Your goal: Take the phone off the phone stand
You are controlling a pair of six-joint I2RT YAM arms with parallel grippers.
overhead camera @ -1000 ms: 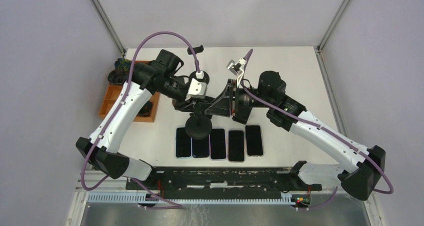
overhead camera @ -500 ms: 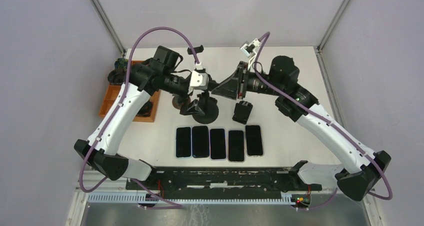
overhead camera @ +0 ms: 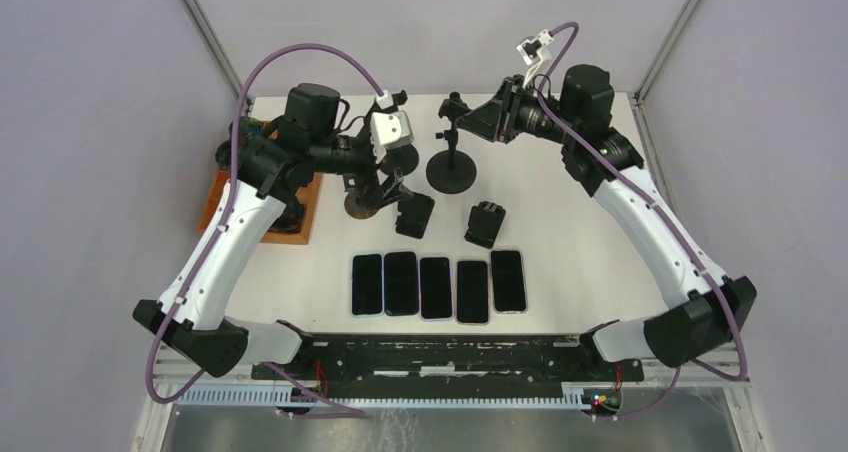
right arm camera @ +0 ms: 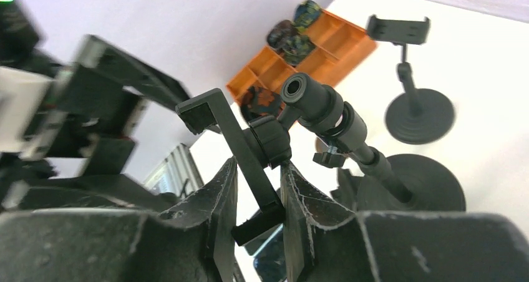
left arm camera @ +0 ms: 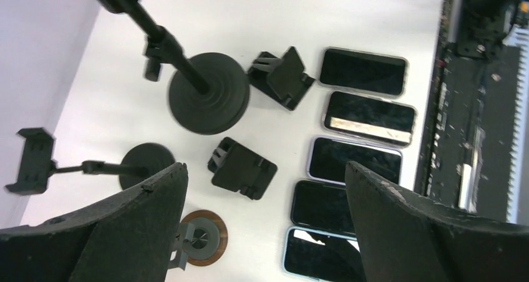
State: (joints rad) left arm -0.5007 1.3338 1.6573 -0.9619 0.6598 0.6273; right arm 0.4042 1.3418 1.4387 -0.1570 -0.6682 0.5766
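phone stand (overhead camera: 452, 169): black, round base at far centre of table, thin pole roughly upright, clamp (right arm camera: 232, 138) on top, empty. 5 phones (overhead camera: 435, 287): flat, dark screens up, side by side in 1 row near front edge, well apart from stand.

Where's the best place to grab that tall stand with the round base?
Likely its flat cradle at the top, from the side, jaws across the thin plate; the right gripper holds it that way. The base looks too wide, and the pole is round.
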